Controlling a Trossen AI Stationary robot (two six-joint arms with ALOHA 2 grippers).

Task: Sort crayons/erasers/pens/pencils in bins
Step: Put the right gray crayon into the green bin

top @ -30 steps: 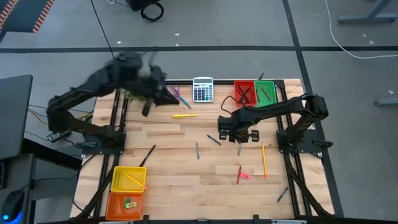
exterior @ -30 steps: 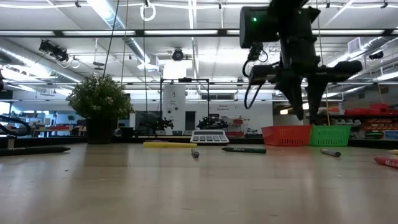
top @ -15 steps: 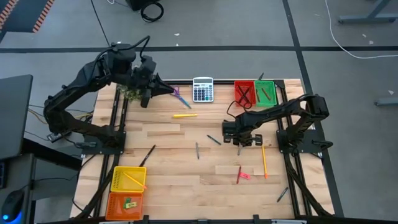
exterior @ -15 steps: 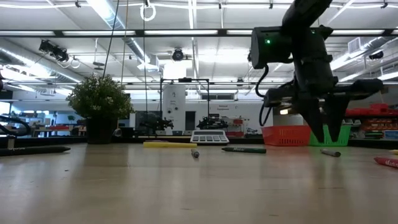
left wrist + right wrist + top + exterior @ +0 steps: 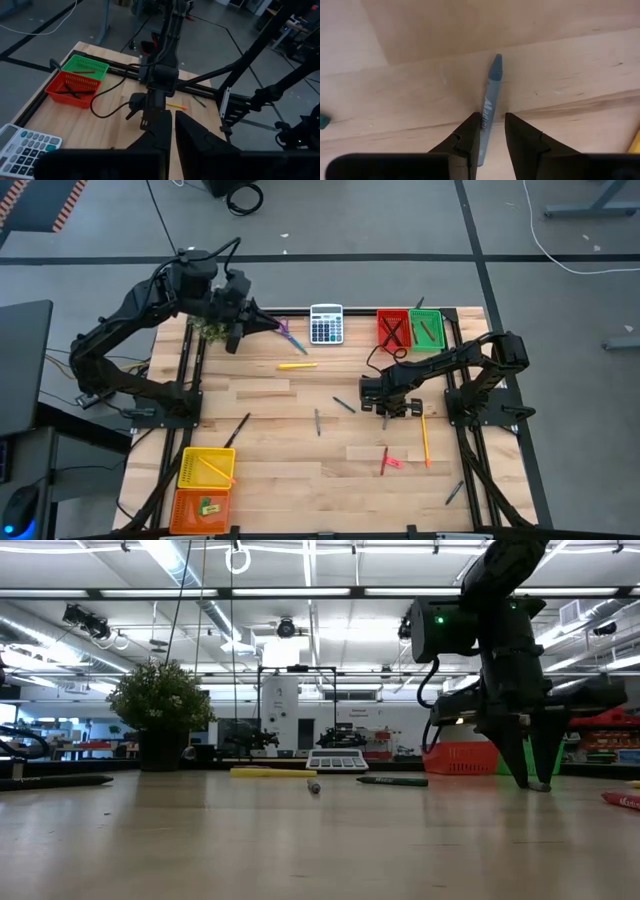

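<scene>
A: High view: your right tool [image 5: 386, 411] is hanging low over a grey-blue crayon [image 5: 385, 420] mid-table [image 5: 270, 395]; the left tool [image 5: 262, 323] is waiting by the calculator [image 5: 326, 324].

B: Low view: tips are nearing the wood, contact unclear.

A: Right wrist: the spread fingers [image 5: 466, 137] are straddling the crayon [image 5: 489, 102]. Center, then squeeze.

B: Left wrist: its tool [image 5: 172, 131] is nearly pressed together, empty. The red bin [image 5: 393, 330] is waiting; a pencil [image 5: 424, 436] is lying nearby.

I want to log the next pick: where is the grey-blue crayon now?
In the high view the short grey-blue wax crayon lies on the table's right half, under the right gripper, whose open fingers straddle it, left of the long orange pencil.
</scene>
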